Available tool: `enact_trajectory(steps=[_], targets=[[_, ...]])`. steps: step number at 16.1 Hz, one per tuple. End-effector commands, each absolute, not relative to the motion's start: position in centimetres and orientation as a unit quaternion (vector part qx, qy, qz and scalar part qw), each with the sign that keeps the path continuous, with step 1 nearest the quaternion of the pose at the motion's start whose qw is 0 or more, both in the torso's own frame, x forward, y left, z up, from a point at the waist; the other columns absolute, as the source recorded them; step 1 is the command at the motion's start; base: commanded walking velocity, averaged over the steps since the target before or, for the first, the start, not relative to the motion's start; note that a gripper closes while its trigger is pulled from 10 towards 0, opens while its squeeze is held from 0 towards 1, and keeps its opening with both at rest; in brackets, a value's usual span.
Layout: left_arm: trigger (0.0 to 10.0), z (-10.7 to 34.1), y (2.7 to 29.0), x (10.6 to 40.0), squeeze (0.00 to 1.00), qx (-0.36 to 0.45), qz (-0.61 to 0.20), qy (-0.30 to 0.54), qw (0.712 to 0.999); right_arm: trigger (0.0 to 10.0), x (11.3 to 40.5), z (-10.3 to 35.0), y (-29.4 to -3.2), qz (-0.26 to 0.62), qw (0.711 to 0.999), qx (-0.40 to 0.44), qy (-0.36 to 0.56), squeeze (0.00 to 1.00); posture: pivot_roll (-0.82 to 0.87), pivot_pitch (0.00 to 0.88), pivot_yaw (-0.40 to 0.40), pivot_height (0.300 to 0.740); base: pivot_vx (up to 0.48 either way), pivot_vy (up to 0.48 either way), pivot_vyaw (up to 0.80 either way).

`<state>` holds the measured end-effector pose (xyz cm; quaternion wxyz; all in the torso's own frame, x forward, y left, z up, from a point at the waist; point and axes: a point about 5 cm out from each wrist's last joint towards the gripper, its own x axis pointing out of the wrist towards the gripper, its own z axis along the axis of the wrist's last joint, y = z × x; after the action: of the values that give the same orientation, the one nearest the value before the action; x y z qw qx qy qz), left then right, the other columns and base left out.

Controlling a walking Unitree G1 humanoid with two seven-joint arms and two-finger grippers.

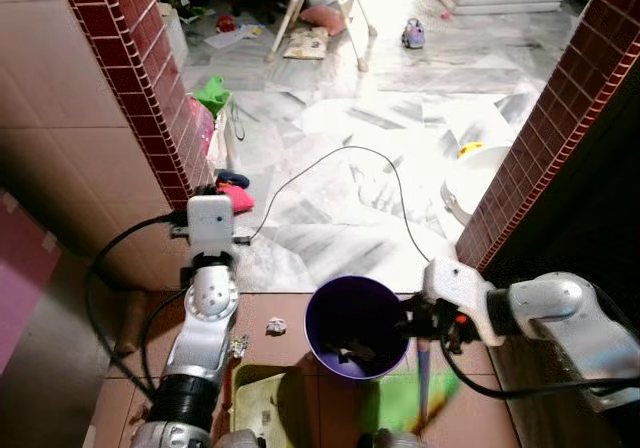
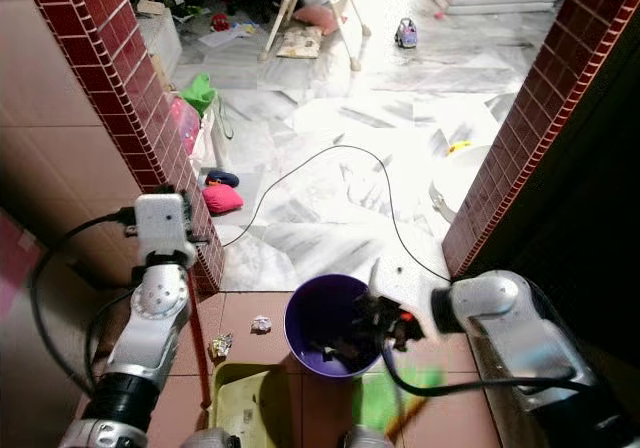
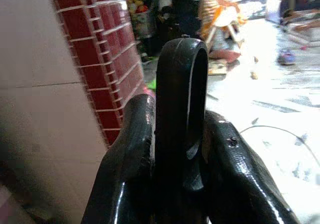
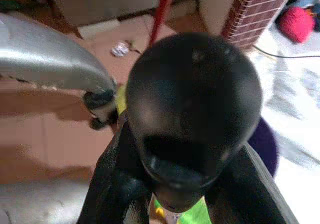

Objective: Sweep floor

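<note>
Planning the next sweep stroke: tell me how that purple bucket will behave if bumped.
The purple bucket looks like thin plastic holding only scraps, so probably light and likely to slide on the tiles. Being open and upright, a knock near its rim might tip it.

No readable text, labels, brands or numbers anywhere. Flat printed sheets on pale marble floor (image 1: 308,42) carry markings (too blurred and small to read). Round purple plastic bucket (image 1: 355,326) is plain, with no lettering on its wall.
</note>
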<state>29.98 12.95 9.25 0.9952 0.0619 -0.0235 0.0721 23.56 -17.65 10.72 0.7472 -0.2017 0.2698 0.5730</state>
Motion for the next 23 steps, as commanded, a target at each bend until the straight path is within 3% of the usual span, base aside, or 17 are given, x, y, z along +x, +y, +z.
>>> enact_trajectory(steps=[1,2,5,11,18,23], targets=[[10.0,9.7,12.6,30.4,0.0,0.049,0.062,-0.027,0.997,10.0,23.6,9.0,-17.1,0.566,0.756,-0.173,0.281,0.0,-0.12,0.0,0.051,0.74,0.0,0.0,0.0],[10.0,9.5,12.7,30.2,0.0,0.057,0.065,-0.022,0.996,10.0,24.5,8.4,-16.5,0.527,0.793,-0.158,0.264,0.0,-0.12,0.0,0.051,0.74,0.0,0.0,0.0],[10.0,7.6,13.8,28.3,0.0,0.045,0.057,0.02,0.997,10.0,24.8,7.1,-14.2,0.456,0.855,-0.089,0.232,0.0,-0.1,0.0,0.052,0.74,0.0,0.0,0.0],[10.0,7.3,14.3,27.6,0.0,0.05,0.056,0.033,0.997,10.0,25.2,7.4,-10.7,0.409,0.895,-0.01,0.175,0.0,-0.09,0.0,0.047,0.74,-0.093,0.0,0.0],[10.0,7.3,13.9,27.7,0.0,0.047,0.051,0.038,0.997,10.0,27.7,9.9,-11.3,0.322,0.942,0.018,0.092,0.0,-0.09,0.0,0.053,0.74,-0.328,0.0,0.0],[10.0,7.6,13.8,28.0,0.0,0.046,0.05,0.036,0.997,10.0,28.0,9.7,-11.6,0.29,0.953,0.01,0.082,0.0,-0.1,0.0,0.054,0.74,-0.322,0.0,0.0]])
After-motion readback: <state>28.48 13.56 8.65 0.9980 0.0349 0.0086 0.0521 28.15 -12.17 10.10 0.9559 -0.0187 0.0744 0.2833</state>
